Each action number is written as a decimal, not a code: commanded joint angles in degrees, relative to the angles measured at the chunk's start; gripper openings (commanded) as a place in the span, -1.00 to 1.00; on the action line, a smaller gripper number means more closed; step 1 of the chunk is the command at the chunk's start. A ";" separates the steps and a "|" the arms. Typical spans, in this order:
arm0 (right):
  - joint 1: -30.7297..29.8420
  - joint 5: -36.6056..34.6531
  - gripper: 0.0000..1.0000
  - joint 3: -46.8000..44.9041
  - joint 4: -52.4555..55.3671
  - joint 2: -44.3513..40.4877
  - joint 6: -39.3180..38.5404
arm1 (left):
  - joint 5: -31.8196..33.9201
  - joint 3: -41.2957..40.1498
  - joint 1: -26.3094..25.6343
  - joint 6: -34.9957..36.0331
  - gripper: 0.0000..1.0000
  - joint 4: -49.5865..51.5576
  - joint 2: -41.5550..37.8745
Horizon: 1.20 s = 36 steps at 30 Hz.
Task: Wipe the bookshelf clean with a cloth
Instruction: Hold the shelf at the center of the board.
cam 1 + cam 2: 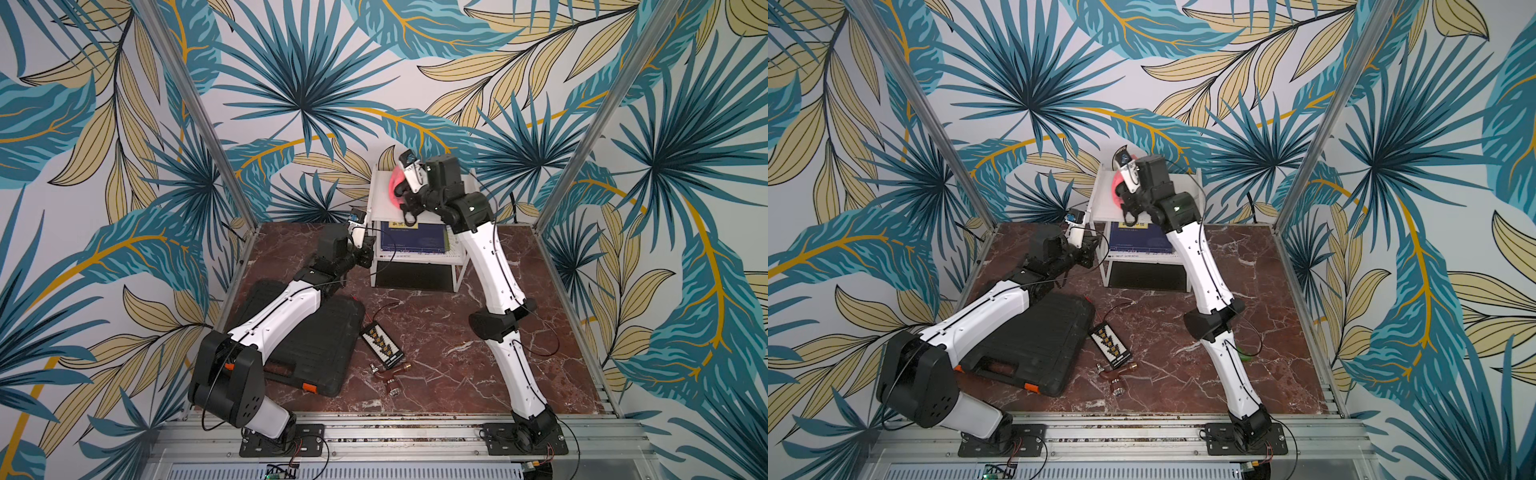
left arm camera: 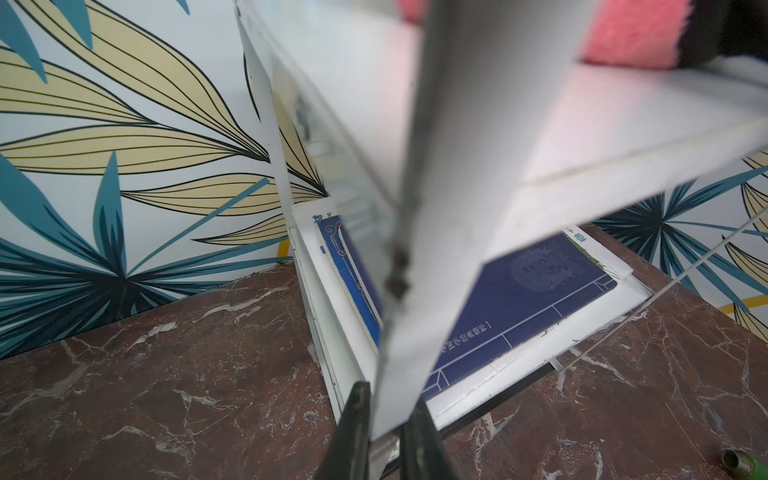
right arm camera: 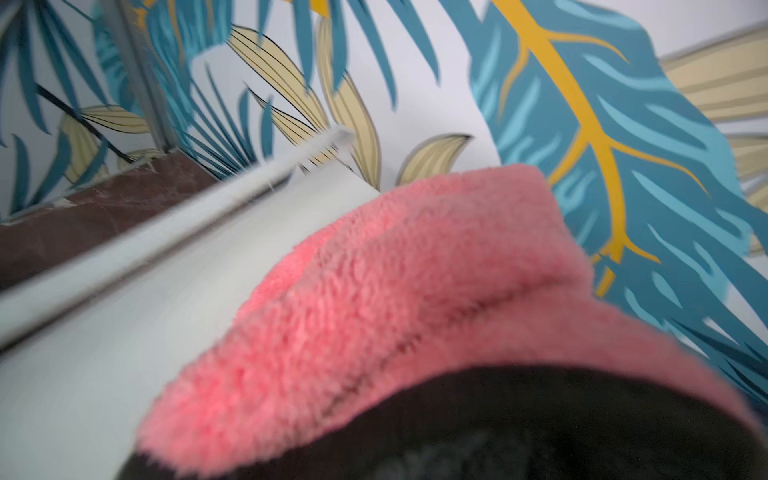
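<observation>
The white bookshelf [image 1: 380,199] [image 1: 1100,199] stands at the back of the marble table against the wall. A pink fluffy cloth [image 1: 394,188] [image 1: 1116,188] lies bunched on its top shelf. My right gripper [image 1: 404,198] [image 1: 1125,200] reaches down onto the top shelf and is shut on the cloth. In the right wrist view the cloth [image 3: 395,291] fills the foreground over the white shelf top [image 3: 104,353] and hides the fingers. My left gripper [image 1: 365,251] [image 1: 1091,249] [image 2: 386,432] is shut on the bookshelf's front left leg [image 2: 436,249].
Blue books [image 1: 411,239] [image 2: 540,291] lie on the lower tier. A black ribbed case [image 1: 307,345] sits under my left arm. A small black connector board [image 1: 382,345] and brass fittings [image 1: 390,378] lie mid-table. A green object [image 1: 1246,353] peeks from behind the right arm.
</observation>
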<state>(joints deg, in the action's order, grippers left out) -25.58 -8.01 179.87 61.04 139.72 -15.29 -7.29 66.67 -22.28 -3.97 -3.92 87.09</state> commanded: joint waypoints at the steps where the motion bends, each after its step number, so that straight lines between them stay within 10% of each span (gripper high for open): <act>1: 4.51 0.24 -1.00 1.81 21.34 0.91 -2.16 | 0.76 -3.28 0.38 -2.80 -1.00 8.21 -2.40; 8: -9.74 11.08 -1.00 1.80 21.72 0.70 -8.99 | 0.76 -2.35 0.41 -3.31 -1.00 8.38 -1.85; 14: -2.34 4.67 -1.00 -4.78 25.22 -7.81 -6.83 | 2.38 -4.03 0.45 -2.40 -1.00 8.80 -4.14; 29: -0.43 2.19 -1.00 -77.12 -31.79 -38.82 -6.00 | 2.27 -4.65 0.55 -2.41 -1.00 7.56 -5.34; 36: -8.53 2.61 -1.00 -55.59 -19.94 -22.38 -5.52 | 1.19 -4.03 0.53 -3.07 -1.00 7.57 -4.30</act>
<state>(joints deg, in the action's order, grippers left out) -29.12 -6.61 121.38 30.09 109.14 -19.94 -6.68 63.02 -22.50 -4.10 -3.36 82.96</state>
